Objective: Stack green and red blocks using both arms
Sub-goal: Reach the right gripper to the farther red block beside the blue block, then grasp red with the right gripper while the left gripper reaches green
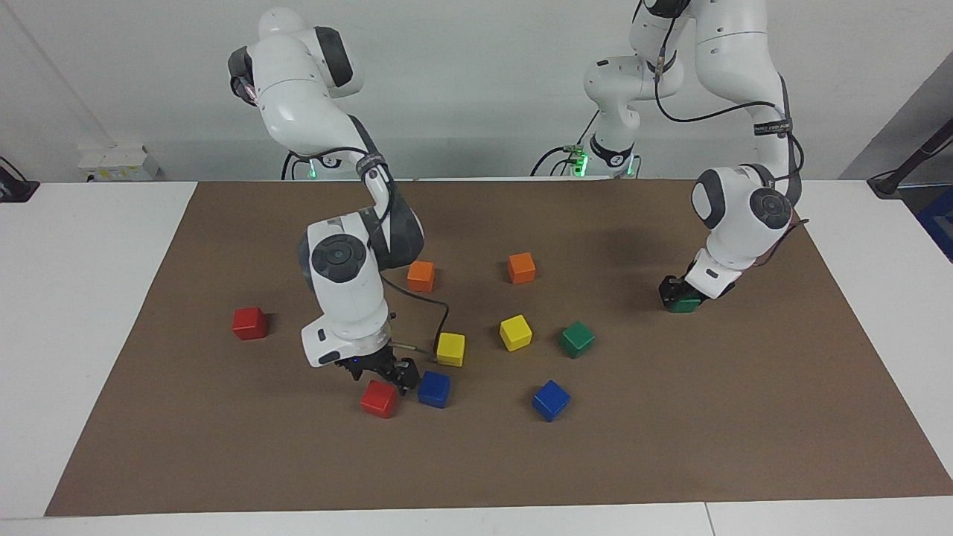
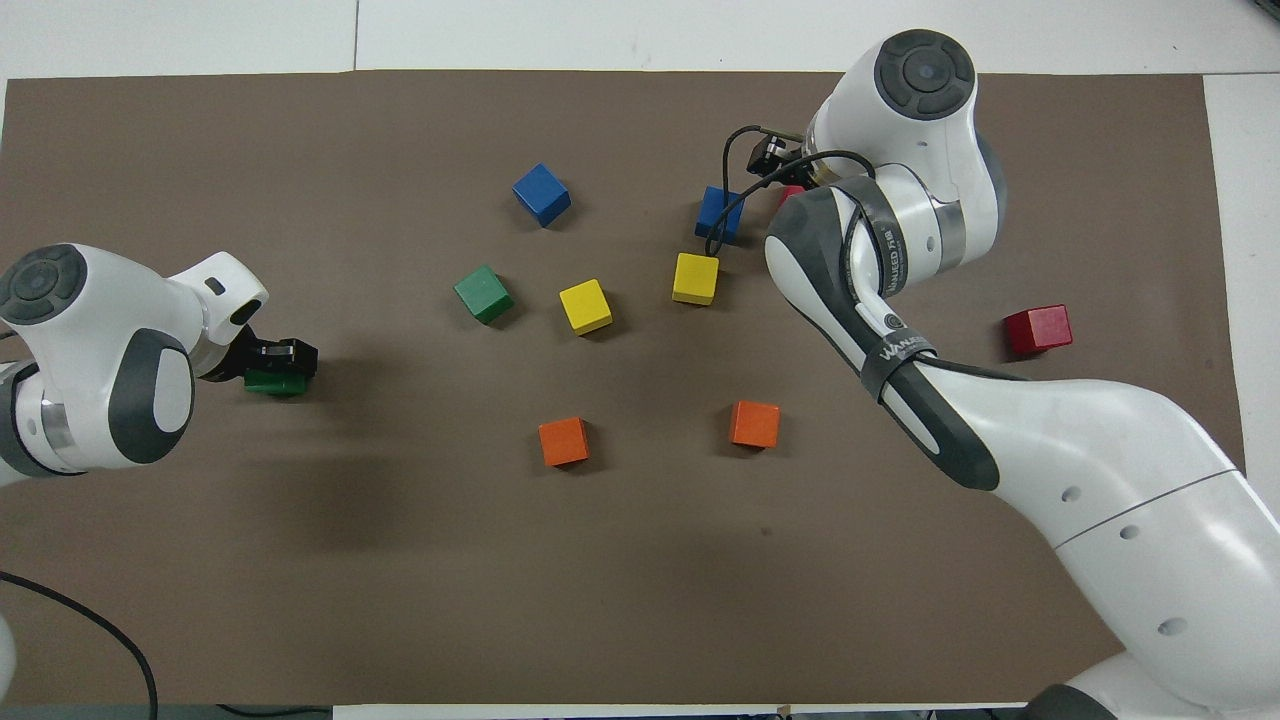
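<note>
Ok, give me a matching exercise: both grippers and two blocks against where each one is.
1 right gripper
2 left gripper
3 outer red block
4 loose green block

a beside a yellow block
b at the other green block
c over the red block by a blue block
d alone, toward the right arm's end

Pairs: 1c, 2b, 3d, 4a.
</note>
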